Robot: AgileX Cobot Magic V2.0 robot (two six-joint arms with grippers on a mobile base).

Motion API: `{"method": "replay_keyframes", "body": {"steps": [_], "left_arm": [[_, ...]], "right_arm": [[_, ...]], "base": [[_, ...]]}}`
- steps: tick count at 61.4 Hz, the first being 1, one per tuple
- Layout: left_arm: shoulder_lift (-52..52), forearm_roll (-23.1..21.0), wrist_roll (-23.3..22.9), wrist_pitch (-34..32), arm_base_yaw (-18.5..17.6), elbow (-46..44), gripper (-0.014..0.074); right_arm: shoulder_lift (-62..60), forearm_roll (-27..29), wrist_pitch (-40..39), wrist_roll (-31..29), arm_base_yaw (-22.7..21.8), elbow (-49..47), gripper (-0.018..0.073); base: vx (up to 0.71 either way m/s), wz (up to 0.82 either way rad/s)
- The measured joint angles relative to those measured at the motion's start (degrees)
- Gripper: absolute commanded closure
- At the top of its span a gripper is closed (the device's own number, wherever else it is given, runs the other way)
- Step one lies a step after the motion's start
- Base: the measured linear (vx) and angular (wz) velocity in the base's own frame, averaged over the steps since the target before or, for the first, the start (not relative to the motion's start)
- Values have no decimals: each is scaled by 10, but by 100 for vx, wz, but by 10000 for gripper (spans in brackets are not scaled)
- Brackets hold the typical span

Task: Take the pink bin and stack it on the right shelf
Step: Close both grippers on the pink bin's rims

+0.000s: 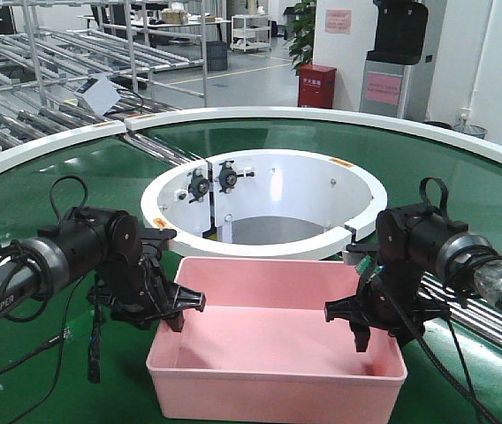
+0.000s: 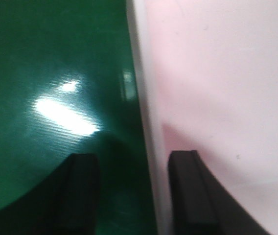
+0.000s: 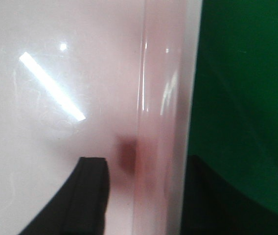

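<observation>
Pink bin (image 1: 277, 353): left end effector (image 1: 164, 316) and right end effector (image 1: 382, 334) straddle its walls, fingers apart.

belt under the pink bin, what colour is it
The belt is dark green, clearest in the exterior front-facing view.

My front view is bright and sharp. Both wrist views are out of focus, with white glare streaks on the green counter (image 2: 41, 58) and inside the pink bin (image 3: 56, 58).
</observation>
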Motion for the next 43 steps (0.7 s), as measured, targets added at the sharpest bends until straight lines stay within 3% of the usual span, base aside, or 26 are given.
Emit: {"method": "replay_keyframes", "body": {"steps": [18,32,43], "left_arm": [[0,-20,-4,-2,-4,0,511],[-1,-16,-4,1,-4,0,534],[-26,36,-30,31,-19,0,530]], "right_arm": [[0,3,1,1,0,0,463],[-1,7,0,5,0,0,487],[-28,11,14,30,2,0,485]], "base": [[0,0],[0,0],[0,0]]}}
